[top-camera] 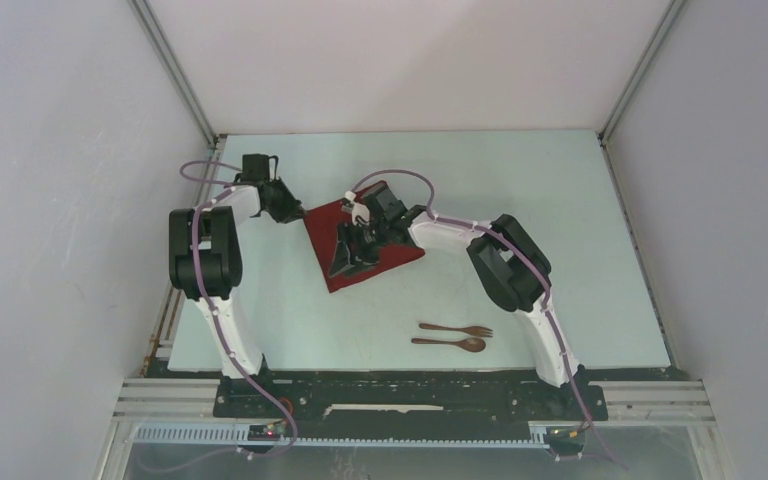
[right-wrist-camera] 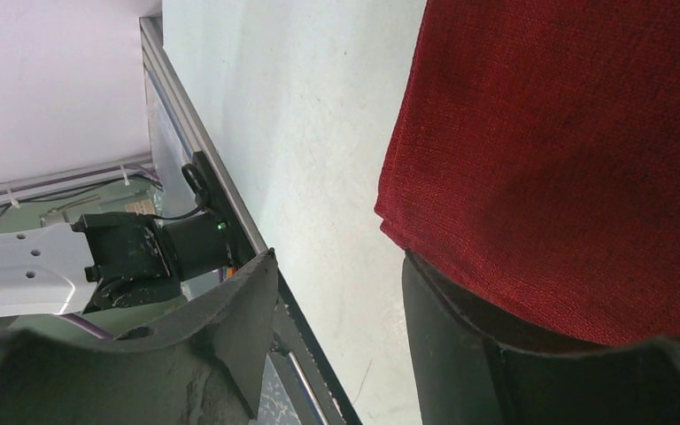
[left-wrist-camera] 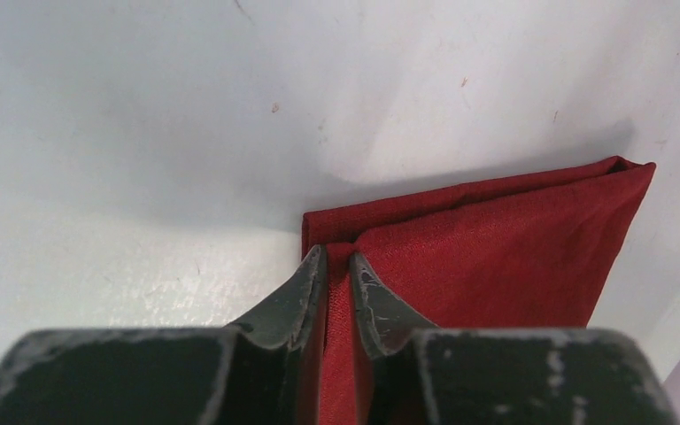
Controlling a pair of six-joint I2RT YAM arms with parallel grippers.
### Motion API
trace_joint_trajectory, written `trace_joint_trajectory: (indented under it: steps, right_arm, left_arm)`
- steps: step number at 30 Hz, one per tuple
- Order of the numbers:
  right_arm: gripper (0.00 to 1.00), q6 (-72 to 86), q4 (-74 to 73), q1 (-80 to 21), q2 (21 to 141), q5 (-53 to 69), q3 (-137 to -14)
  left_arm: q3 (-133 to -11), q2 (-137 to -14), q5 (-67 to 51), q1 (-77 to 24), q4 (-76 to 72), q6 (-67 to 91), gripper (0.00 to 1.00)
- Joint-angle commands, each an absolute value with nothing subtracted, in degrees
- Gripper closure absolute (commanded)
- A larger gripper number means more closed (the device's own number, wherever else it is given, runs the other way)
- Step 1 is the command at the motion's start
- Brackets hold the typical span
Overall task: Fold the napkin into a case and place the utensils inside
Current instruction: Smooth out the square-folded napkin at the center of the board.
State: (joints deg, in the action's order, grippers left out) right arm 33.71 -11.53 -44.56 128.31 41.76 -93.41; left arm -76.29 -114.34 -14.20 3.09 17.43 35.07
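The dark red napkin point(top-camera: 322, 238) lies folded on the white table point(top-camera: 560, 230), tilted like a diamond. At its far left corner, my left gripper point(top-camera: 300, 214) is shut on a pinched ridge of the napkin point(left-wrist-camera: 496, 248) between its fingertips point(left-wrist-camera: 312, 266). My right gripper point(top-camera: 345, 265) hovers low over the napkin's middle and front edge, open. In the right wrist view its jaws stand wide apart point(right-wrist-camera: 338, 257), and both fingertips are in plain view, one in front of the napkin point(right-wrist-camera: 567, 159) edge. The utensils, a brown fork point(top-camera: 457, 329) and spoon point(top-camera: 450, 343), lie side by side near the front.
White enclosure walls stand close on the left, back and right of the table. The table's left metal rail point(right-wrist-camera: 204, 168) and the left arm's base point(right-wrist-camera: 133, 257) show in the right wrist view. Both arm bases sit on the black bar point(top-camera: 400, 395) at the front.
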Motion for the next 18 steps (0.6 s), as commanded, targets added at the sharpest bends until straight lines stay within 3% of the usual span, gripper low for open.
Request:
trace_joint_trajectory:
  steps: [1, 6, 9, 18]
  right_arm:
    - [0.39, 32.4, -12.0, -45.6, 128.6, 41.1, -96.1]
    - [0.39, 32.1, -12.4, -46.3, 128.9, 40.9, -96.3]
    - [0.41, 32.0, -12.8, -46.6, 129.3, 40.7, -96.7]
    - [0.42, 32.2, -13.9, -47.2, 131.8, 40.4, -99.2]
  left_arm:
    - [-76.6, -111.3, -13.7, 3.4, 16.5, 34.4, 0.82]
    - [-76.7, -110.5, -13.4, 3.6, 16.7, 34.0, 0.86]
    - [-77.1, -111.0, -14.1, 4.1, 16.7, 34.2, 0.94]
    - [-78.1, -112.9, -15.4, 4.5, 16.7, 34.6, 0.94]
